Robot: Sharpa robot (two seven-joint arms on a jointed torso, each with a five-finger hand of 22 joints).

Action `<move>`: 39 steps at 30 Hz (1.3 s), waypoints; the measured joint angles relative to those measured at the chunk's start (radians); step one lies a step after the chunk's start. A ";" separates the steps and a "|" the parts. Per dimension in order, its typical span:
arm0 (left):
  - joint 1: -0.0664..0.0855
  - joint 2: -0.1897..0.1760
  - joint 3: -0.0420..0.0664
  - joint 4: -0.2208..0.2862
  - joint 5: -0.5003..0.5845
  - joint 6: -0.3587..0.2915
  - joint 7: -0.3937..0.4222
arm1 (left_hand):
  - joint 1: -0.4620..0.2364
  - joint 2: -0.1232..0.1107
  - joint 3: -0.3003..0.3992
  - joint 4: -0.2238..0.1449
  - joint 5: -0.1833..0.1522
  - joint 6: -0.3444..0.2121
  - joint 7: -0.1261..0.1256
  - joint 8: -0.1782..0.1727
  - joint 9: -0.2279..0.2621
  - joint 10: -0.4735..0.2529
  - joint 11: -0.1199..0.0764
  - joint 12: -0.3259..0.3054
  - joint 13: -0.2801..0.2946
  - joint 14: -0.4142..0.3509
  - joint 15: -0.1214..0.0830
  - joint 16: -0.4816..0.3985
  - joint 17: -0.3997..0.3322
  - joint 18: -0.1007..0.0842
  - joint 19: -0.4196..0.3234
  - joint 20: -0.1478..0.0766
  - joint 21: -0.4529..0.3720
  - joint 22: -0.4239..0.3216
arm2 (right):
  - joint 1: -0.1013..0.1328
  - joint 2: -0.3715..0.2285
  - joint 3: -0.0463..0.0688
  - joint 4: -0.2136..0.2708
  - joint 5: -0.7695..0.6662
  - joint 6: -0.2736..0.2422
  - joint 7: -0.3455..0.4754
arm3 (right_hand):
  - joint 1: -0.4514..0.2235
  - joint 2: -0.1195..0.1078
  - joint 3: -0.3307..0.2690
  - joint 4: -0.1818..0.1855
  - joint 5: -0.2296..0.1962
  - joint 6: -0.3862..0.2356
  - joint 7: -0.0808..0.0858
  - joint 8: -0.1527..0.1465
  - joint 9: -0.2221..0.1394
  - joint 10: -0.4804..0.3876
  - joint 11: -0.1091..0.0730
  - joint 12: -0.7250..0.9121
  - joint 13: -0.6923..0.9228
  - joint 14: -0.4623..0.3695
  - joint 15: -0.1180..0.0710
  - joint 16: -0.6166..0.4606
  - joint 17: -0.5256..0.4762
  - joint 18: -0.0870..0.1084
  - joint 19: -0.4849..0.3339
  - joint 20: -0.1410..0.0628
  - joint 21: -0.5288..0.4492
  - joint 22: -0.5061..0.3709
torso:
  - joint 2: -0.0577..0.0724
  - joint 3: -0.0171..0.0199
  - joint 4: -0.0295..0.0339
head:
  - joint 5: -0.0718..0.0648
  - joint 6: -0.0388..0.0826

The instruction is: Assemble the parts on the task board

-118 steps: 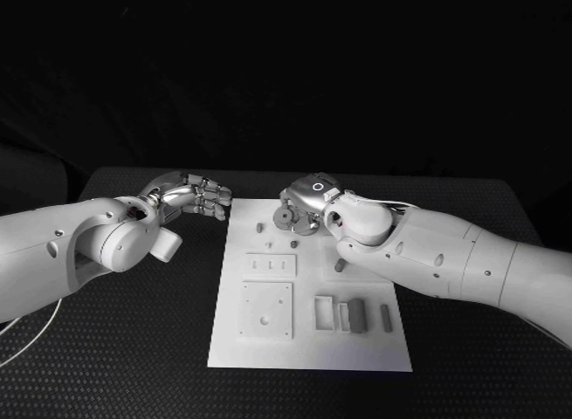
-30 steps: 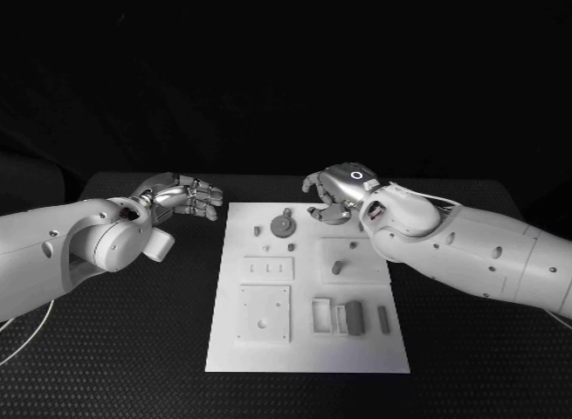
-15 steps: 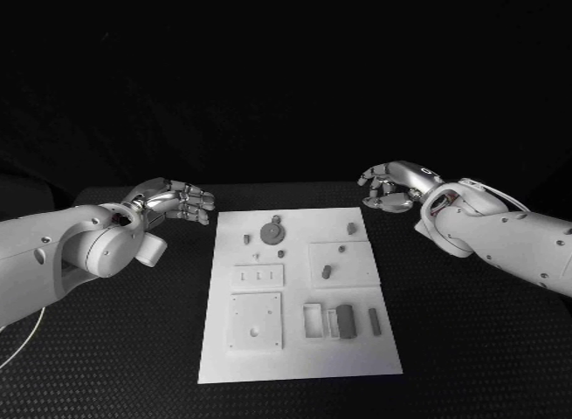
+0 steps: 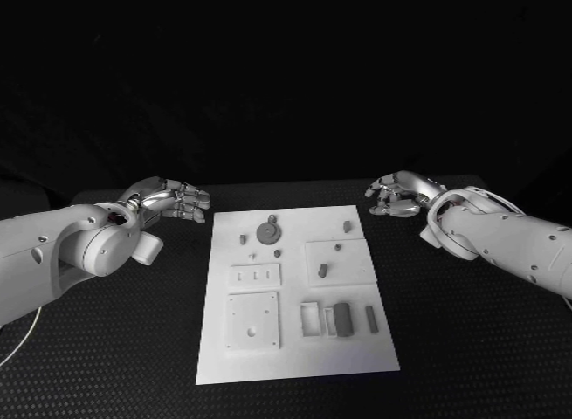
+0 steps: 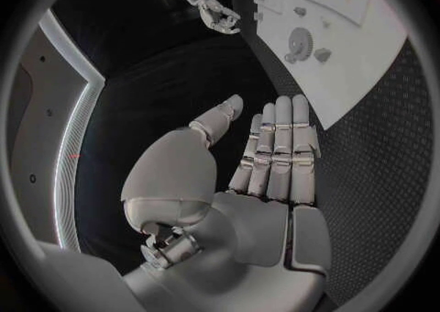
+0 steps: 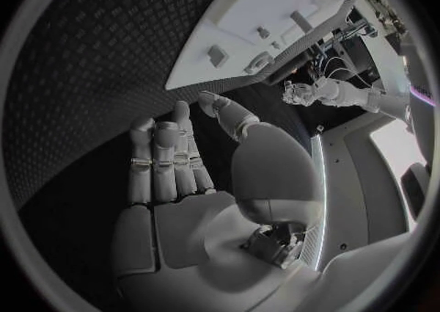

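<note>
left hand (image 4: 172,199) hovering off the task board's (image 4: 294,351) far-left corner, fingers spread, holding nothing; right hand (image 4: 399,194) low down off its far-right corner, likewise empty; round part (image 4: 269,232) lying on board

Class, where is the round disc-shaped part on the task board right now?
In the head view, the round part sits near the task board's far edge, left of centre, neither robot hand touching it.

A black counter (image 4: 134,349) with a fine raised tread pattern fills the space in front. A thin pale cable (image 4: 11,347) curves over its near left corner. Behind its far edge, all dark.
</note>
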State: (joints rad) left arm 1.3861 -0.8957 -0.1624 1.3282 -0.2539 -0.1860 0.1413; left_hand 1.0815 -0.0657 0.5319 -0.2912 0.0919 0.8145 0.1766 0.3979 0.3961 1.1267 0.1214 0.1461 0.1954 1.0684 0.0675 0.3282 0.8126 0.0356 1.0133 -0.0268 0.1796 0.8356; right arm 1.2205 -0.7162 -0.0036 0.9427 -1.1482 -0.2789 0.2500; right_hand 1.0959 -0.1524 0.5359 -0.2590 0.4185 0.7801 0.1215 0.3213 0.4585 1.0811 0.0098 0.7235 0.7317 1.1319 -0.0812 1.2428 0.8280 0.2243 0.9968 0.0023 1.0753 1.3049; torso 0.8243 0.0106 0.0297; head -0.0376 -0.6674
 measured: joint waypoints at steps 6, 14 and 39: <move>-0.001 0.006 0.000 -0.009 0.000 0.008 0.001 | 0.000 0.000 0.000 0.000 0.000 0.000 0.000 0.000 0.001 0.000 0.000 0.000 0.000 0.000 0.000 0.000 0.000 0.000 0.000 0.000 0.000 0.000 | -0.034 0.023 -0.001 -0.043 0.054 0.073 0.019 | 0.004 0.004 0.005 -0.014 0.001 -0.008 -0.007 0.004 0.009 -0.047 -0.008 0.124 0.111 -0.013 -0.012 0.050 0.037 0.008 0.000 0.000 0.024 0.003 | 0.000 -0.0018 0.0016 | -0.004 -0.002; -0.004 0.008 0.000 -0.015 0.000 0.018 0.004 | 0.000 0.000 0.000 0.000 0.000 0.000 0.000 0.000 0.001 0.000 0.000 0.000 0.000 0.000 0.000 0.000 0.001 0.000 0.000 0.000 0.000 0.000 | -0.055 0.030 0.000 -0.055 0.066 0.113 0.039 | 0.008 0.008 0.001 -0.017 0.001 -0.018 -0.018 0.007 0.018 -0.068 -0.019 0.243 0.193 -0.018 -0.024 0.109 0.079 0.020 0.004 -0.004 0.078 0.003 | 0.002 -0.0017 0.0069 | -0.008 -0.001; -0.003 -0.004 0.000 0.003 0.000 0.027 0.005 | 0.000 0.000 0.000 0.000 0.000 0.000 0.000 0.000 0.001 0.000 0.000 -0.004 0.001 0.000 0.000 -0.004 0.002 0.000 0.000 0.000 -0.004 0.000 | -0.056 0.056 0.000 -0.052 0.057 0.124 0.059 | -0.002 0.017 0.001 -0.017 0.001 -0.022 -0.022 0.010 0.023 -0.073 -0.017 0.296 0.220 -0.018 -0.024 0.147 0.108 0.022 0.004 -0.011 0.123 0.002 | 0.005 -0.0007 0.0106 | 0.002 -0.016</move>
State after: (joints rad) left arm 1.3829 -0.8996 -0.1621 1.3312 -0.2539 -0.1587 0.1462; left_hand 1.0815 -0.0657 0.5319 -0.2912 0.0919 0.8146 0.1766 0.3979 0.3976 1.1267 0.1214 0.1423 0.1960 1.0683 0.0675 0.3244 0.8143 0.0356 1.0133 -0.0267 0.1757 0.8356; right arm 1.1645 -0.6605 -0.0032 0.8910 -1.0908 -0.1545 0.3087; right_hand 1.0938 -0.1352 0.5368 -0.2763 0.4190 0.7583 0.0998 0.3316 0.4816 1.0078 -0.0072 1.0191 0.9521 1.1138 -0.1051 1.3895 0.9364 0.2459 1.0006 -0.0090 1.1979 1.3074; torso 0.8298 0.0100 0.0404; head -0.0360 -0.6829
